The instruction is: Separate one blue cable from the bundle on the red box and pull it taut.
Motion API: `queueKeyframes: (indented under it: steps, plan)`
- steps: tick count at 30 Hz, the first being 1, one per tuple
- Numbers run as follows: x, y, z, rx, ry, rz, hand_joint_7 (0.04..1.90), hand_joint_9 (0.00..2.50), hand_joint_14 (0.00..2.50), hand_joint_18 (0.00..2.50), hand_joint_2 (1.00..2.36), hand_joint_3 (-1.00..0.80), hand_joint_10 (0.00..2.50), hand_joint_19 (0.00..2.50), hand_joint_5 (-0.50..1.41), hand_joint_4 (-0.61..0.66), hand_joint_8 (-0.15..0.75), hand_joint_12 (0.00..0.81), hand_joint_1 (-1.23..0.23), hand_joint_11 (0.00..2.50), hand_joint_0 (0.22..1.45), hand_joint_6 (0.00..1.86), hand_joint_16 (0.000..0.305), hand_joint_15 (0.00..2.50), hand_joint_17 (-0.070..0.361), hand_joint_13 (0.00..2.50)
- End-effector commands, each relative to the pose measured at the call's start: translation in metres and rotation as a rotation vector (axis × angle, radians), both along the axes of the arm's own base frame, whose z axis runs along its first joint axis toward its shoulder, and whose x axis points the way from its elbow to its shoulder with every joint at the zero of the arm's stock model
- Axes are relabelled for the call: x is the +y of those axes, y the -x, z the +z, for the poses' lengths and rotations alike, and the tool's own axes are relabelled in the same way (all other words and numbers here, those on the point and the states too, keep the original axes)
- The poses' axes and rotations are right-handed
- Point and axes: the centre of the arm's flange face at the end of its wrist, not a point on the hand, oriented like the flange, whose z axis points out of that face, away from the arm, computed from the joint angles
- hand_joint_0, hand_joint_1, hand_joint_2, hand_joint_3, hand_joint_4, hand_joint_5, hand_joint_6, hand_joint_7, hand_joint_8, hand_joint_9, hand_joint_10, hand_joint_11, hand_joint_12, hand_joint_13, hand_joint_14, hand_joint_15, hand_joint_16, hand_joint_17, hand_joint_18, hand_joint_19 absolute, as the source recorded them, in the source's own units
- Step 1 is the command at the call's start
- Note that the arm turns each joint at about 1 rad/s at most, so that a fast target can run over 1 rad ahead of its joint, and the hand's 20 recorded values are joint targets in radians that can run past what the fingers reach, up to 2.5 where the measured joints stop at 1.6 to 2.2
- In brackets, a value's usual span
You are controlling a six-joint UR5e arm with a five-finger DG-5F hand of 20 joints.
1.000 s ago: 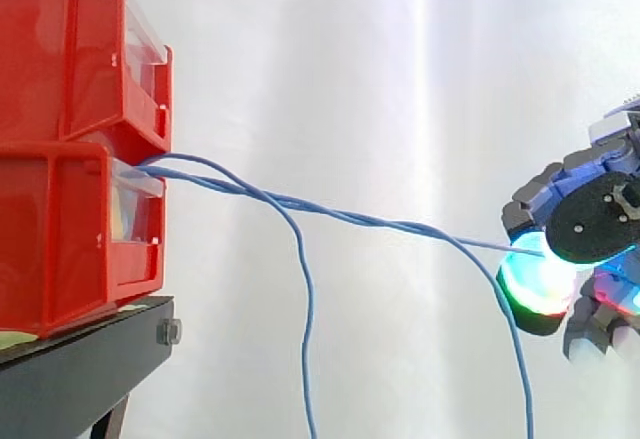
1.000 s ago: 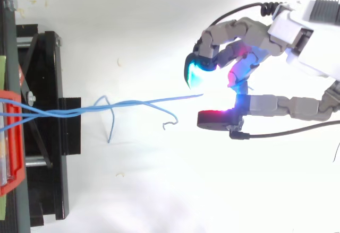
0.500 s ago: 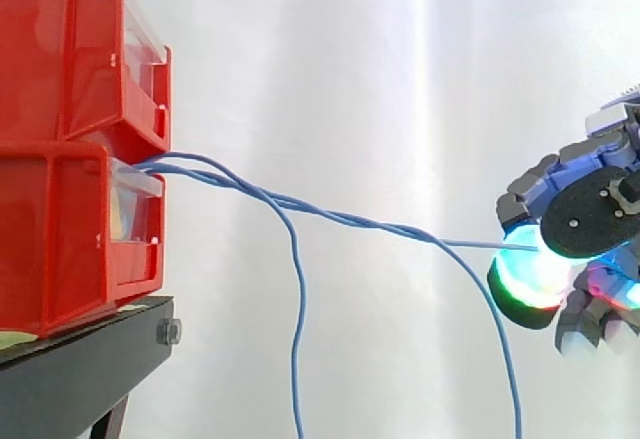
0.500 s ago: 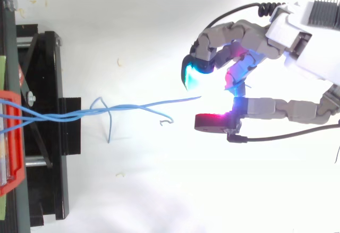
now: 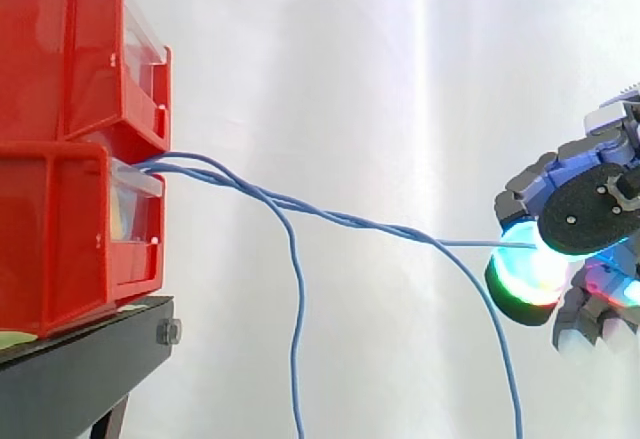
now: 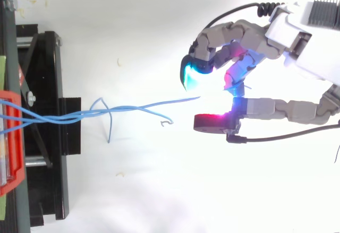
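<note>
White curtain (image 5: 350,79) hangs in soft vertical folds behind everything in the side view. At its left edge, two glossy moulded red bins (image 5: 60,159) sit stacked on a matte black stand (image 5: 70,369) with a bolt head in its end. The bundle (image 5: 330,216) of thin, smooth blue strands comes out of the gap between the upper and lower bin and runs rightward and slightly down as a loose twist. Two loose strands (image 5: 296,359) peel off it and hang in long curves to the bottom edge. One blue cable (image 5: 475,244) leaves the twist and goes on almost level, nearly straight, to the hand (image 5: 590,214) at the right. The hand is grey and blue, with jointed segments and a round black disc. Its fingers are curled and grasp that cable, which ends at a thick rounded fingertip pad (image 5: 522,277) glowing cyan, white and green. The side view hides how the pads stand apart. From above, a cyan pad (image 6: 189,75) and a red pad (image 6: 208,120) sit on either side of the cable's line, and the strand vanishes into bright glare between them, so the exact contact is washed out. The top view also shows a pale floor (image 6: 159,190) scattered with small specks, and the lattice-like frame of the stand. The ends of the hanging strands also show there, one curled into a small hook and the other lying straight near the stand.
</note>
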Motion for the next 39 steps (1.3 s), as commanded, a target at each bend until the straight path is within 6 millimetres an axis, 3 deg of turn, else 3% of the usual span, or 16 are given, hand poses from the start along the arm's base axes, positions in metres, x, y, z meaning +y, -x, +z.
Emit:
queueKeyframes:
  steps: [1, 39]
  plan:
    - [0.0, 0.0, 0.0, 0.0, 0.0, 0.0, 1.16, 1.24, 0.01, 0.89, 1.02, -0.05, 0.01, 0.39, -0.05, -0.07, 0.371, 0.423, -0.83, 0.93, 0.56, 0.83, 0.059, 0.42, 0.133, 0.88]
    - [0.0, 0.0, 0.0, 0.0, 0.0, 0.0, 1.16, 1.25, 0.01, 0.88, 1.02, -0.05, 0.01, 0.39, -0.05, -0.07, 0.375, 0.418, -0.84, 0.91, 0.57, 0.83, 0.059, 0.42, 0.132, 0.87]
